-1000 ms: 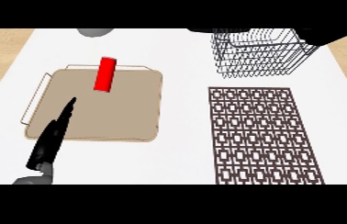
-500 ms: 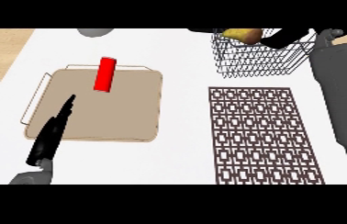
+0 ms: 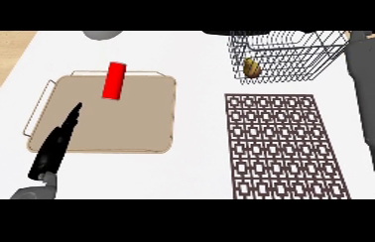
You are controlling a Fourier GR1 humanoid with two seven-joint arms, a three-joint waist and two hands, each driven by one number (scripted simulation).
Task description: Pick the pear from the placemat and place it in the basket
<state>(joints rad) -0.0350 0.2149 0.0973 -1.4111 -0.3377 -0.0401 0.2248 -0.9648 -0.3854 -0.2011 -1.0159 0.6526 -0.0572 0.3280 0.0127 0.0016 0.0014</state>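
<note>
The yellow-brown pear [image 3: 251,67] lies inside the black wire basket [image 3: 322,62] at the back right, near its left wall, with no hand on it. The dark lattice placemat [image 3: 282,147] in front of the basket is bare. My right forearm [image 3: 362,87] runs up the right edge. Only a dark bit of my right hand [image 3: 356,35] shows by the basket's right rim, apart from the pear. My left hand [image 3: 55,147] rests open at the lower left with straight fingers, over the beige tray's front-left corner.
A beige tray [image 3: 132,127] with wire handles sits at the left, with a red can [image 3: 115,81] lying at its back edge. A grey round object [image 3: 102,34] shows at the counter's far edge. The wooden floor shows past the counter's left edge.
The right hand brought the pear over the basket half a second ago. Now the pear sits inside the basket, free of the hand, and the arm has drawn off to the right.
</note>
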